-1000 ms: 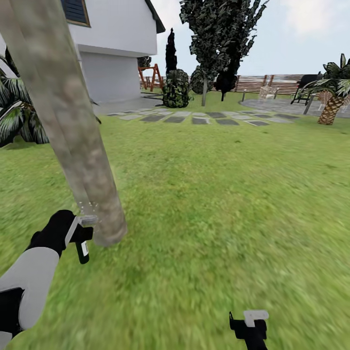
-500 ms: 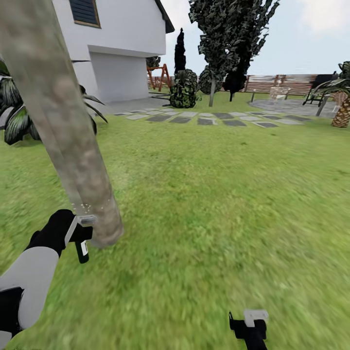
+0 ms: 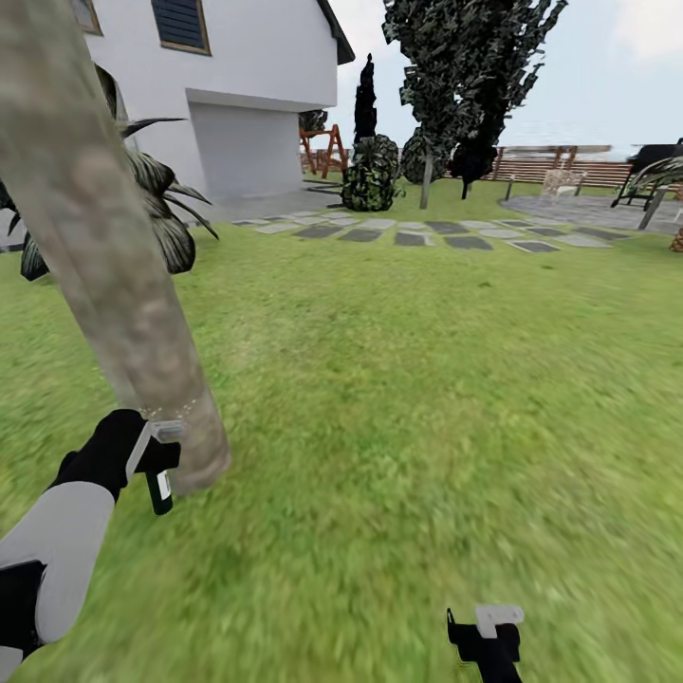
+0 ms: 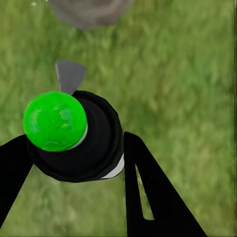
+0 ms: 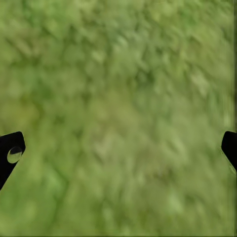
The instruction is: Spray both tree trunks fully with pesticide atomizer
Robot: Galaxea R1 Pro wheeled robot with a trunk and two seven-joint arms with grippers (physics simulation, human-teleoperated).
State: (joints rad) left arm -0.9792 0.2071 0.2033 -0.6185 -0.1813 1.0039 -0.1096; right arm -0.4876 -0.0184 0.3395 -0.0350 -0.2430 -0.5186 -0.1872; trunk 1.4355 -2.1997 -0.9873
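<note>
At far left, the left pincer (image 3: pixel 156 465) is clenched around the pesticide atomizer (image 4: pixel 74 136), holding it just beside the base of the tree trunk (image 3: pixel 104 256), where whitish pesticide (image 3: pixel 180 410) specks dot the bark. Farther right, the right pincer (image 3: pixel 489 634) hangs released above the grass (image 3: pixel 427 379), its fingers (image 5: pixel 11 153) spread wide.
</note>
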